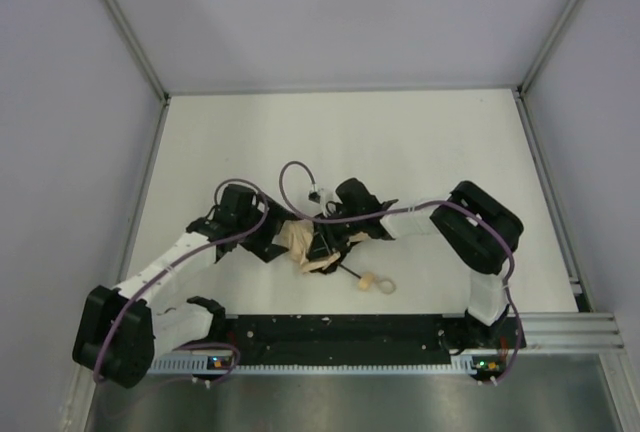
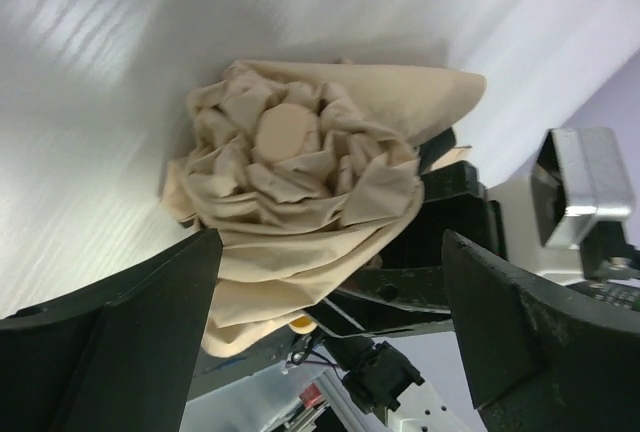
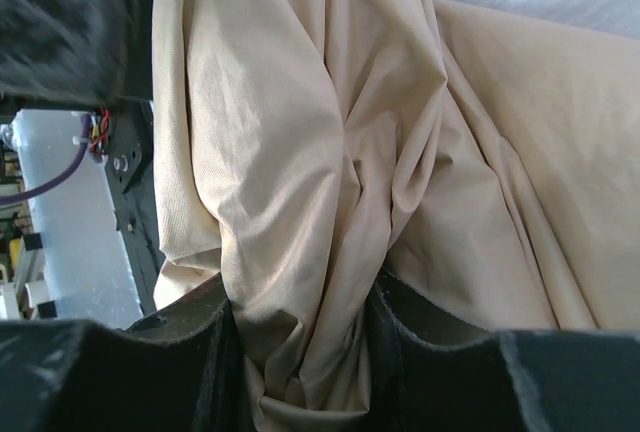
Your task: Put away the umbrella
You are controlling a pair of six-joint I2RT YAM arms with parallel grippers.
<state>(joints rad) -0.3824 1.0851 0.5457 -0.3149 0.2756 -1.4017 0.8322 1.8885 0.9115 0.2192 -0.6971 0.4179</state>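
**Canopy bunched, one gripper holding it**

From above, you see the beige fabric folding umbrella (image 1: 303, 240) lying crumpled near the middle of the white table (image 1: 400, 142), closer to the arm bases than to the far wall. Its thin black shaft (image 1: 350, 272) runs out to the near right and ends in the small tan looped handle (image 1: 378, 283). Your left gripper (image 1: 268, 240) sits at the canopy's left side and your right gripper (image 1: 335, 235) at its right. This view does not show how either pair of jaws stands.

From the left wrist, your left gripper (image 2: 330, 252) has its jaws wide apart. The bunched umbrella (image 2: 290, 162) lies just ahead of them with its round tan cap facing the camera, and neither finger pinches it. The black body of the other arm shows just beyond the cloth on the right.

From the right wrist, your right gripper (image 3: 300, 322) is clamped on a thick fold of the umbrella (image 3: 300, 152), and the cloth rises out from between its fingers.

The step in hand looks like gathering the loose canopy in against the shaft.

- Keep the right clamp firm as your anchor.
- Bring the left gripper in low, aiming for the slack outer folds rather than the cap.
- Close only once cloth fills the gap.
- Avoid drawing the arms apart, which would likely spread the folds again.
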